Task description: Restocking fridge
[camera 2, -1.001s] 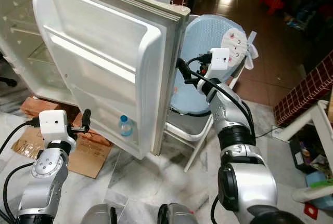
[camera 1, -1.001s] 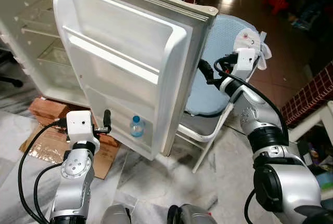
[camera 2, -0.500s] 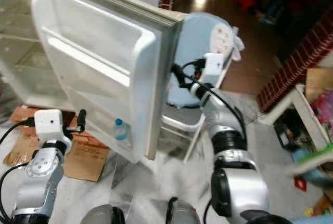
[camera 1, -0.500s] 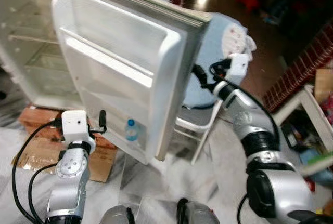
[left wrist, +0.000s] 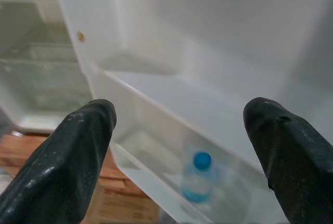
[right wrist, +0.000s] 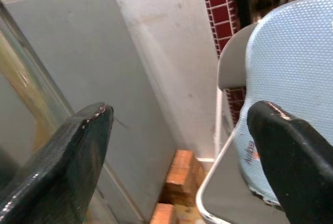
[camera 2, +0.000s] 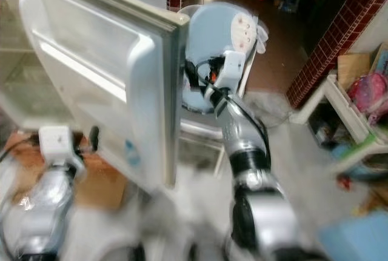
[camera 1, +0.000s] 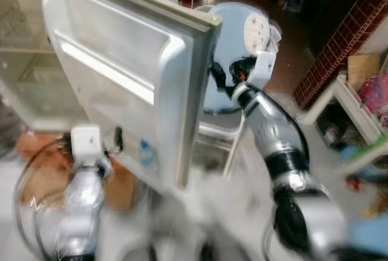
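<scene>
pale marble floor, dark cluttered room off at 1 o'clock, everything blurry. fridge door hangs wide open, shelves inside the cabinet look bare. restocking has barely started imo: just one water bottle in the bottom door rack, around 7 o'clock, small, clear, blue cap, standing upright. left gripper sits low just in front of that rack, fingers spread, nothing in them. right gripper is up behind the door's outer edge at 12, by the blue chair, also spread and empty.
</scene>
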Available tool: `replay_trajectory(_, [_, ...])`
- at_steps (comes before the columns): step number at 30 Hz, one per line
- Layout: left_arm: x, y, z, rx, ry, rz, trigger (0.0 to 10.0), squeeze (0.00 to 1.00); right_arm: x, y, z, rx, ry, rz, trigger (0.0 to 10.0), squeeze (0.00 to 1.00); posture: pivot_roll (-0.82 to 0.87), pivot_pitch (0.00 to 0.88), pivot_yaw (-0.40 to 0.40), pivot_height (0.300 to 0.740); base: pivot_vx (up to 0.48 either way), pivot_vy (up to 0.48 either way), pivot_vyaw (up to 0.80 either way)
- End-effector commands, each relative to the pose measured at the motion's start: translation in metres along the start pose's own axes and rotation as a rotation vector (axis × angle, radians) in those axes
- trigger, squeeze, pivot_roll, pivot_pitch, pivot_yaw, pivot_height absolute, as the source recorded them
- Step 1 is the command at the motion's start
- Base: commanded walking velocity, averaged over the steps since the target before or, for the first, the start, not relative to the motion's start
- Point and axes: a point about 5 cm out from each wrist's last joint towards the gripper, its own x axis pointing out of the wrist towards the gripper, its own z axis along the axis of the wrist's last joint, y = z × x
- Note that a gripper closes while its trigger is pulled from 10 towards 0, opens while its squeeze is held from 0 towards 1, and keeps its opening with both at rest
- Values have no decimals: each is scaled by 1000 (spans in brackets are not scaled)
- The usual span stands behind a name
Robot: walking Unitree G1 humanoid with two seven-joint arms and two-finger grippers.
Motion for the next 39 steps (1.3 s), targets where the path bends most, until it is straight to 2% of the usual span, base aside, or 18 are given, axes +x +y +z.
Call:
replay_trajectory(1, [-2, 11, -3, 16, 17, 34, 10000, 0, 7, 14, 10, 1, -39, 34, 10000, 0, 66, 74, -64, 740, 0, 480, 0])
replay_trajectory(14, [0, 9, -3, 21, 16, 34, 10000, 0, 9, 16, 7, -9, -26, 9, 10000, 0, 65, 64, -69, 740, 0, 475, 0])
replay_trajectory(21, [1, 9, -3, 24, 25, 38, 10000, 0, 7, 11, 3, -48, -9, -25, 10000, 0, 66, 61, -69, 740, 0, 468, 0])
replay_trajectory(33, [2, 9, -2, 28, 16, 35, 10000, 0, 6, 9, 1, -52, -3, -35, 10000, 0, 65, 60, -67, 740, 0, 458, 646])
replay_trajectory(39, [1, 9, 2, 27, -15, 36, 10000, 0, 5, 11, -6, -39, 39, -26, 10000, 0, 65, 62, -67, 740, 0, 0, 0])
